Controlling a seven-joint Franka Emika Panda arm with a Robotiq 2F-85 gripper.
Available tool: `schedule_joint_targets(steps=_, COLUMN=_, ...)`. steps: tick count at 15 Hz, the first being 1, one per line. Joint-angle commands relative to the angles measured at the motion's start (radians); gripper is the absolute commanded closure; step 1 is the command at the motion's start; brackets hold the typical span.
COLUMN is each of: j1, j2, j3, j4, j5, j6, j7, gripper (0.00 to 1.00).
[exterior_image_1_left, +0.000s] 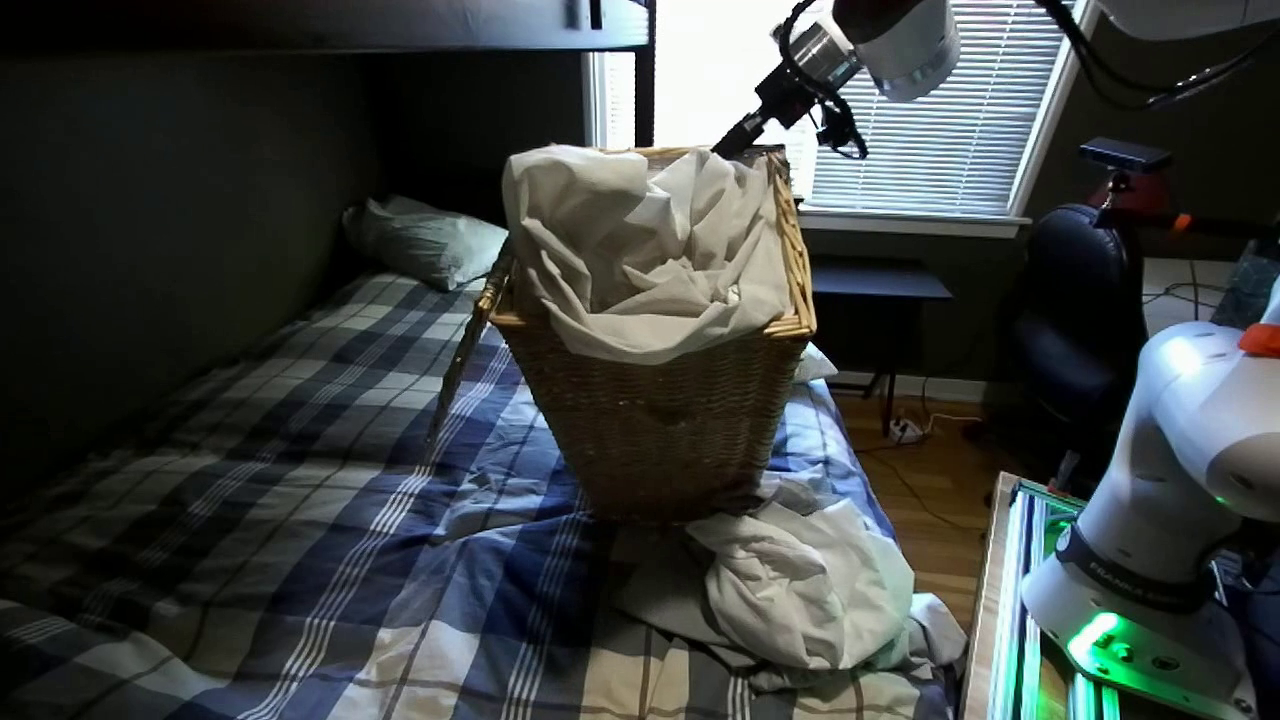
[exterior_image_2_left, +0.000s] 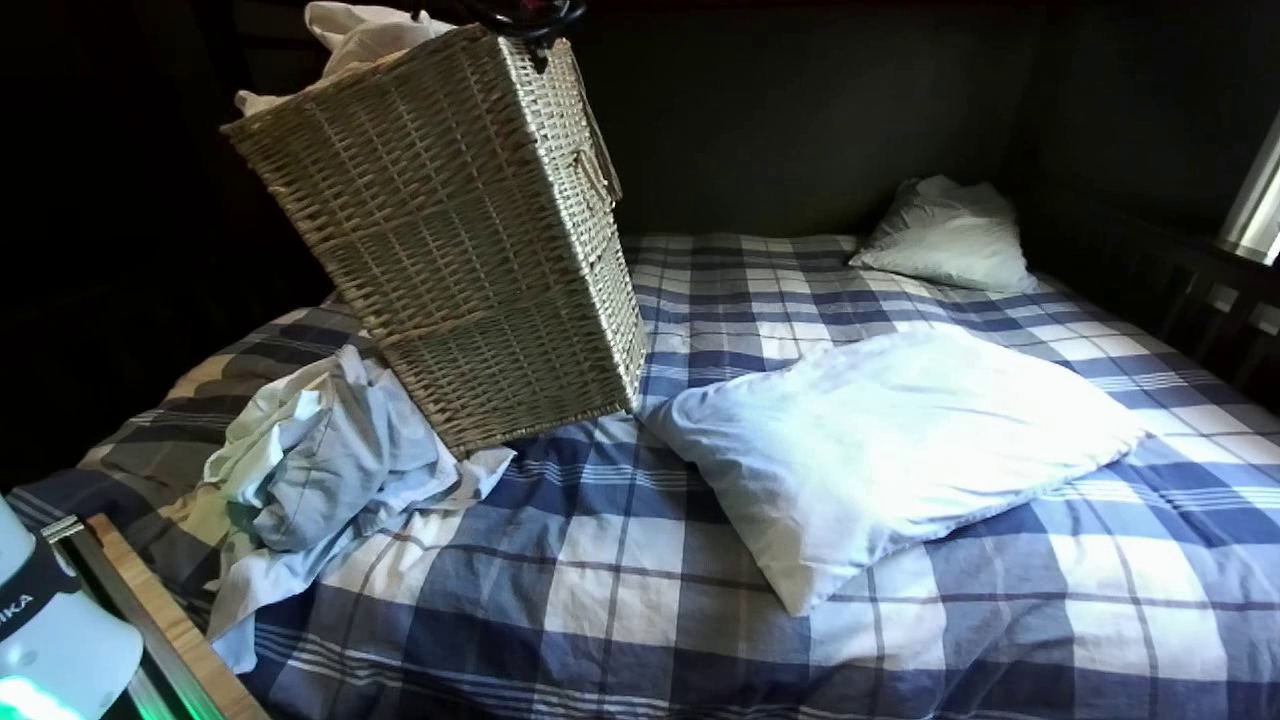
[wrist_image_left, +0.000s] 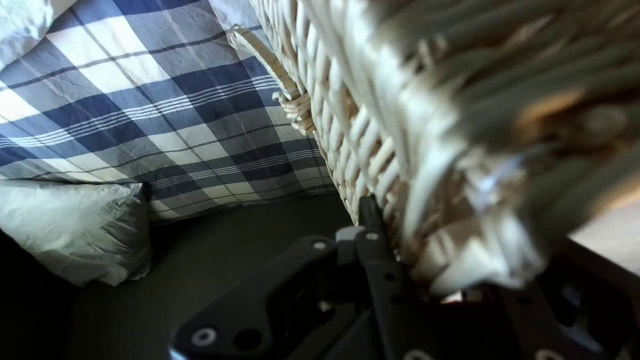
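This is a dim bedroom, with a window (exterior_image_1_left: 900, 150) bright behind its blinds. The bed (exterior_image_1_left: 330, 560) wears a blue and white checked cover, and what looks like a top bunk (exterior_image_1_left: 330, 25) hangs above. On the bed is a tall wicker basket (exterior_image_2_left: 450, 250), tipped over to one side, with pale cloth (exterior_image_1_left: 650, 250) bunched inside and folded over its rim. The gripper (exterior_image_1_left: 732, 142) is at a top corner, pinching the woven wall: in the wrist view one finger (wrist_image_left: 374, 230) lies against it, and the edge sits between.

The basket looks stiff but a bit bendy. I think it is more big and clumsy than heavy, though the cloth must add some weight. The weave is bumpy, so it should not slip much, but thin strands could snap. Held by one corner, it may swing or twist. The thick rim is good to grab, and so is the looped handle (exterior_image_2_left: 592, 178).

A crumpled sheet (exterior_image_2_left: 330, 460) lies against its foot, and a white pillow (exterior_image_2_left: 900, 440) is just beside a bottom corner. The widest stretch of bed for moving seems to be away from the robot's stand (exterior_image_2_left: 170, 610).
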Motion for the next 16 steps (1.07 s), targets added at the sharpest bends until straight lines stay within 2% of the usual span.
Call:
schedule_joint_targets(steps=1, j1=-0.018, j2=0.100, j3=-0.032, j4=0.147, j5=0.206, j6=-0.065, j7=-0.057, gripper=0.96)
schedule_joint_targets(steps=4, j1=-0.093, j2=0.202, j3=-0.018, j4=0.219, j5=0.299, j6=-0.131, j7=-0.109, gripper=0.96)
schedule_joint_targets(steps=8, j1=-0.189, j2=0.311, j3=0.030, j4=0.299, j5=0.367, j6=-0.190, j7=-0.112, gripper=0.96)
schedule_joint_targets(steps=10, j1=-0.225, j2=0.327, j3=0.057, j4=0.313, j5=0.372, j6=-0.191, j7=-0.096, gripper=0.57)
schedule_joint_targets(steps=12, j1=-0.242, j2=0.308, j3=0.080, j4=0.300, j5=0.377, j6=-0.141, j7=-0.030, gripper=0.45)
schedule_joint_targets(steps=13, j1=-0.242, j2=0.283, j3=0.089, j4=0.288, j5=0.356, j6=-0.084, j7=0.009, gripper=0.35)
schedule_joint_targets(steps=16, j1=-0.241, j2=0.213, j3=0.108, j4=0.256, j5=0.194, j6=0.043, j7=0.154, gripper=0.12)
